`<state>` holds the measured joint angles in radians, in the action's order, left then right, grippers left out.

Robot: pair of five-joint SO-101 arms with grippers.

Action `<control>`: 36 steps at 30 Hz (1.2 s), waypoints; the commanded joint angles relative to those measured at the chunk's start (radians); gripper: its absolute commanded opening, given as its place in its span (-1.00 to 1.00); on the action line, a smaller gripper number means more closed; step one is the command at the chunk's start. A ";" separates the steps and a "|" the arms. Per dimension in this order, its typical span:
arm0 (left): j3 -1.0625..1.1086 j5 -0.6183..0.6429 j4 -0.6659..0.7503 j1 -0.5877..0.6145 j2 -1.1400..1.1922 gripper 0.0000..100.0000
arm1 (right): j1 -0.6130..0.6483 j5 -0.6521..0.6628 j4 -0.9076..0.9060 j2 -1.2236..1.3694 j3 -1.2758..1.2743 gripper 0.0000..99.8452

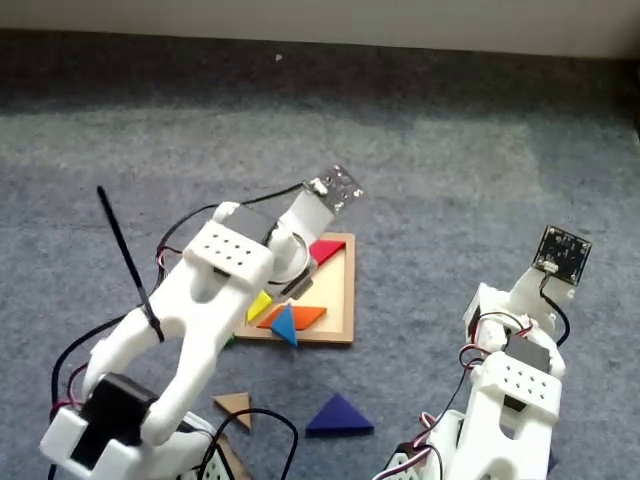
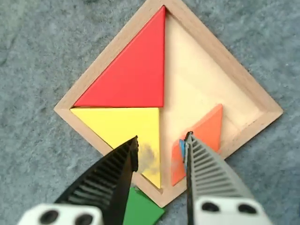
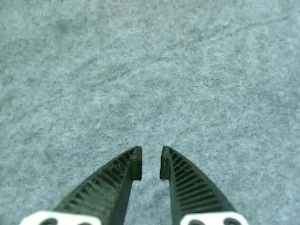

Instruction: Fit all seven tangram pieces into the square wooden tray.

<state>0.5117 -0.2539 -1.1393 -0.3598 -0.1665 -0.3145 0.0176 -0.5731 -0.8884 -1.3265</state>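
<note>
While hovering released over tray (image 2: 227,63), use left gripper (image 2: 161,140) to tip blue triangle (image 1: 284,324) flat beside orange piece (image 2: 208,131).

I see a grey-blue, carpet-like cloth (image 1: 450,180) covering the whole table, its nap mottled and fuzzy in the close views. Along the far edge I make out a darker band (image 1: 300,55), with a pale strip (image 1: 400,20) beyond it.

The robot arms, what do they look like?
Mostly white. The left arm and right arm have chunky white shells dotted with small holes, black motor blocks, and thin black and red cables looping along them. Each wrist carries a small dark circuit board. The left gripper and right gripper have dark, ribbed, pointed fingers on white bases.
</note>
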 commanded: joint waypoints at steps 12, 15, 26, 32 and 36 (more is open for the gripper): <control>0.375 0.018 -0.043 -0.039 -0.392 -0.66 | 0.018 0.011 0.027 -0.022 0.007 -0.84; 0.429 0.017 -0.015 -0.039 -0.415 -0.66 | 0.018 0.011 0.027 -0.022 0.007 -0.84; 0.553 -0.021 0.287 -0.005 -0.417 -0.66 | 0.019 0.011 0.027 -0.022 0.007 -0.84; 0.556 -0.023 0.365 0.074 -0.415 -0.66 | 0.019 0.011 0.027 -0.022 0.007 -0.84; 0.553 -0.023 0.376 0.082 -0.415 -0.66 | 0.019 0.011 0.027 -0.022 0.007 -0.84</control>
<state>1.0733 -0.2662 -0.7864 -0.2984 -0.5577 -0.3038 0.0176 -0.5731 -0.8884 -1.3265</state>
